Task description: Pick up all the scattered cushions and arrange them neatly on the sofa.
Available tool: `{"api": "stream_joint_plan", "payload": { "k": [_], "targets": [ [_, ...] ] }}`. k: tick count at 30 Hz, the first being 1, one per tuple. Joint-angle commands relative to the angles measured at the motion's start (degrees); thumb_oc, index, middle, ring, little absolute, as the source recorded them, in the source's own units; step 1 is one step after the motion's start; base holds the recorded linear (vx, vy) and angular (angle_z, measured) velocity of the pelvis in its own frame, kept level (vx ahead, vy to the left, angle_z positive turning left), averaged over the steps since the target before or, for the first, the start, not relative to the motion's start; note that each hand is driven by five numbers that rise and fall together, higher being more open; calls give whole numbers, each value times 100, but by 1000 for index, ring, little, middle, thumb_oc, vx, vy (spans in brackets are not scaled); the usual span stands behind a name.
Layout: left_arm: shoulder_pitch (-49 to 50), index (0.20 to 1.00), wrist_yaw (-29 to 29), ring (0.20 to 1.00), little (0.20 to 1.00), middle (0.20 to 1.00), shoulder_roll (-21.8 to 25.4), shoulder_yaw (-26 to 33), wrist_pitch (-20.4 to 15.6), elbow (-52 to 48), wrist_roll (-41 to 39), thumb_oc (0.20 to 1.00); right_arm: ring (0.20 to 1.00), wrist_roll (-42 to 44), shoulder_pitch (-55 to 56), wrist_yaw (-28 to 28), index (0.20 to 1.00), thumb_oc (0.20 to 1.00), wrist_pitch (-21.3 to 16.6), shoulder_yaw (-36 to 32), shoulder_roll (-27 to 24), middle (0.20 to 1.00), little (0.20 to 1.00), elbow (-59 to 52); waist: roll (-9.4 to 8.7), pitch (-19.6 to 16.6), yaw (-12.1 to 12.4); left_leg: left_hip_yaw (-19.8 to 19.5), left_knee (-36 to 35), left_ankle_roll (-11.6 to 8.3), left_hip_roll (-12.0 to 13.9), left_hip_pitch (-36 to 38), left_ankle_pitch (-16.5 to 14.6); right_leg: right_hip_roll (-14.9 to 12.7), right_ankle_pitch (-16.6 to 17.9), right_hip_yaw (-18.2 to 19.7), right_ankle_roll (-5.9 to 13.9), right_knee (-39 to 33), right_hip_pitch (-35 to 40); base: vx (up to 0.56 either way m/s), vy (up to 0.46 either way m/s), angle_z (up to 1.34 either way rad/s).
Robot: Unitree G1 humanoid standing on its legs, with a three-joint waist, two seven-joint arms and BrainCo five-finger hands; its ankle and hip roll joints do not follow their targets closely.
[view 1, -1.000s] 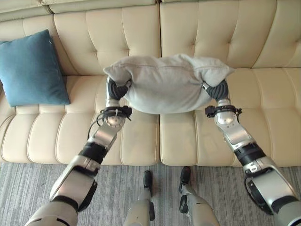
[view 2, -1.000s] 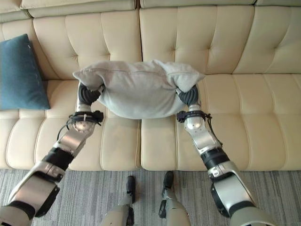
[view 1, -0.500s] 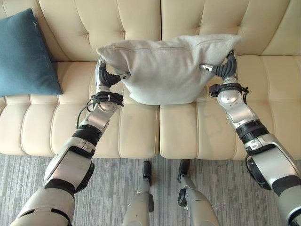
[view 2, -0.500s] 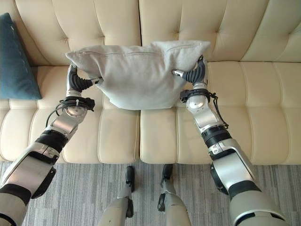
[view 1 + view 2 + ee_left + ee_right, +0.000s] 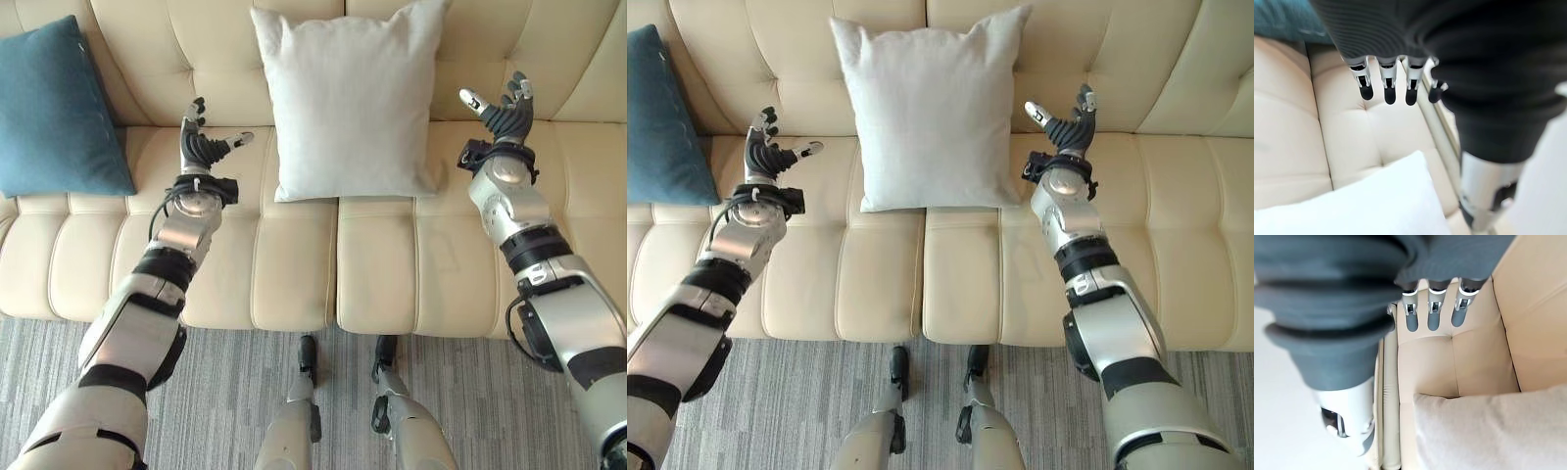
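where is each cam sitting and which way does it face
Left eye view: on the head, looking down at the sofa; both arms, left hand, right hand.
Right eye view: beside it, same scene.
Left wrist view: on the left wrist, along its straight fingers.
Right wrist view: on the right wrist, likewise.
All four share the light grey cushion; the blue cushion leans further left.

A living room or lounge: a cream tufted leather sofa (image 5: 294, 264) with cushions, on grey striped carpet (image 5: 225, 401).

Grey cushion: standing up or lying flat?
Standing: the grey cushion leans upright against the sofa backrest, both hands off it.
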Motion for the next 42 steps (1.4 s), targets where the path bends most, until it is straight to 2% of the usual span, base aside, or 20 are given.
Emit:
{"api": "stream_joint_plan", "payload": {
  "k": [1, 3, 6, 11, 12, 14, 17, 21, 22, 23, 24, 25, 26, 27, 29, 30, 31, 34, 39, 42],
  "targets": [
    [318, 1000, -6, 1000, 1000, 1000, 56, 231, -425, 154, 239, 1000, 1000, -541, 585, 259, 1000, 1000, -277, -312, -33, 1000, 1000, -63, -338, -211, 112, -1, -51, -354, -352, 205, -371, -289, -388, 291, 984, 177, 121, 48, 19, 8],
    [1814, 1000, -230, 1000, 1000, 1000, -226, 764, -427, -749, 625, 1000, 1000, -1205, 2174, 673, 1000, 1000, -234, -715, 136, 1000, 1000, -852, -384, -258, 89, 35, -51, -321, -349, 426, -468, -301, -392, 292, 988, 101, 386, 80, 23, 4],
    [3189, 1000, -548, 1000, 1000, 1000, -362, 1323, -299, -1189, 1037, 1000, 1000, -1936, 3463, 1138, 1000, 1000, -137, -1173, 168, 1000, 1000, -1338, -416, -304, 83, 88, -51, -278, -336, 704, -584, -321, -407, 265, 1013, 5, 714, 84, 22, -4],
    [4787, 1000, -1118, 1000, 1000, 1000, -678, 1899, 42, -448, 1484, 1000, 1000, -3023, 5023, 1784, 1000, 1000, 81, -1610, 159, 1000, 1000, -1181, -437, -459, 33, 180, -51, -180, -328, 1160, -697, -406, -439, 221, 1064, -85, 1201, 52, 68, -14],
    [5254, 1000, -1463, 1000, 1000, 1000, -835, 1909, 284, 252, 1766, 1000, 1000, -3196, 5434, 2026, 1000, 1000, 77, -1641, 286, 1000, 1000, -670, -427, -581, 4, 269, -51, -111, -348, 1441, -748, -447, -486, 246, 1081, -53, 1430, 20, 133, -7],
    [5480, 1000, -1589, 1000, 1000, 1000, -935, 1870, 375, 703, 1971, 1000, 1000, -3170, 5580, 2132, 1000, 1000, 105, -1648, 371, 1000, 1000, -176, -435, -674, -36, 350, -50, -32, -379, 1699, -814, -503, -488, 293, 1105, -23, 1610, -32, 210, -16],
    [5465, 1000, -1611, 1000, 1000, 1000, -970, 1796, 370, 957, 2015, 1000, 1000, -3162, 5587, 2157, 1000, 1000, 167, -1551, 455, 1000, 1000, 233, -444, -646, -74, 443, -10, 42, -434, 1817, -876, -564, -402, 407, 1158, 24, 1597, -134, 168, -11],
    [5291, 1000, -1465, 1000, 1000, 1000, -960, 1761, 315, 1143, 2081, 1000, 1000, -3208, 5491, 2140, 1000, 1000, 183, -1409, 495, 1000, 1000, 366, -470, -546, -121, 570, -22, 116, -498, 1784, -859, -677, -63, 575, 1328, 204, 1230, -263, 102, -33],
    [5054, 1000, -1313, 1000, 1000, 1000, -914, 1714, 267, 1173, 1930, 1000, 1000, -3054, 5292, 2044, 1000, 1000, 166, -1251, 589, 1000, 1000, 443, -392, -334, -99, 638, 24, 181, -398, 1574, -685, -609, -365, 667, 1226, 917, 866, -363, 51, -54],
    [5051, 1000, -1313, 1000, 1000, 1000, -912, 1716, 266, 1174, 1930, 1000, 1000, -3054, 5288, 2044, 1000, 1000, 166, -1251, 591, 1000, 1000, 444, -398, -347, -99, 640, 22, 182, -403, 1553, -672, -613, -357, 671, 1225, 917, 843, -473, 68, -40],
    [5017, 1000, -1279, 1000, 1000, 1000, -890, 1695, 258, 1155, 1928, 1000, 1000, -3035, 5270, 2035, 1000, 1000, 155, -1185, 614, 1000, 1000, 462, -354, -331, -57, 641, 33, 208, -371, 1459, -592, -540, -638, 664, 1113, 1287, 857, -265, 16, -25],
    [5027, 1000, -1281, 1000, 1000, 1000, -871, 1673, 253, 1085, 1931, 1000, 1000, -3050, 5261, 2036, 1000, 1000, 132, -1087, 611, 1000, 1000, 509, -281, -386, 37, 653, 18, 227, -307, 1343, -492, -433, -1096, 659, 929, 1875, 1027, -333, -25, -23],
    [5048, 1000, -1271, 1000, 1000, 1000, -861, 1654, 253, 1091, 1929, 1000, 1000, -3070, 5282, 2019, 1000, 1000, 94, -1047, 625, 1000, 1000, 521, -293, -411, 107, 677, 23, 228, -308, 1301, -457, -401, -1235, 632, 932, 2090, 1215, -304, -143, -22],
    [5113, 1000, -1275, 1000, 1000, 1000, -903, 1664, 287, 1048, 1921, 1000, 1000, -3118, 5285, 2002, 1000, 1000, 136, -1025, 634, 1000, 1000, 467, -401, -428, 258, 696, 59, 171, -358, 1218, -415, -343, -1469, 566, 832, 1736, 1668, -240, -221, -6],
    [5009, 1000, -1181, 1000, 1000, 1000, -913, 1553, 246, 1098, 2015, 1000, 1000, -3018, 5247, 2001, 1000, 1000, 121, -956, 633, 1000, 1000, 436, -488, -434, 290, 690, 97, 83, -402, 980, -269, -134, -1524, 695, 829, 1139, 1861, -176, -208, 0],
    [5006, 1000, -1181, 1000, 1000, 1000, -914, 1553, 246, 1099, 2015, 1000, 1000, -3018, 5246, 2002, 1000, 1000, 122, -958, 632, 1000, 1000, 436, -480, -446, 295, 691, 102, 81, -390, 959, -262, -121, -1502, 696, 825, 1120, 1849, -277, -267, 24],
    [4980, 1000, -1202, 1000, 1000, 1000, -1024, 1464, 248, 1133, 2097, 1000, 1000, -2938, 5233, 1972, 1000, 1000, 110, -958, 533, 1000, 1000, 399, -494, -338, 301, 617, 384, -129, -343, 533, -35, 146, -1448, 747, 725, 550, 1875, -230, -190, 22],
    [4882, 1000, -1211, 1000, 1000, 1000, -1127, 1361, 272, 1203, 2121, 1000, 1000, -2922, 5118, 1911, 1000, 1000, 115, -975, 462, 1000, 1000, 415, -464, -258, 298, 336, 472, -229, -422, 332, -16, 163, -1331, 702, 700, 472, 1746, -276, -128, 35],
    [4895, 1000, -1316, 1000, 1000, 1000, -1177, 1248, 282, 1247, 2181, 1000, 1000, -2865, 5154, 1973, 1000, 1000, 122, -1025, 432, 1000, 1000, 372, -564, -284, 181, -331, 841, -17, -577, 683, -696, -32, -1055, 698, 747, 467, 1586, -102, -16, 5],
    [4887, 1000, -1335, 1000, 1000, 1000, -1205, 1183, 284, 1245, 2143, 1000, 1000, -2826, 5154, 1970, 1000, 1000, 106, -1034, 415, 1000, 1000, 477, -534, -322, 160, -627, 907, -40, -632, 719, -750, -19, -1025, 803, 745, 451, 1595, 18, 52, -20]
  ]
}}
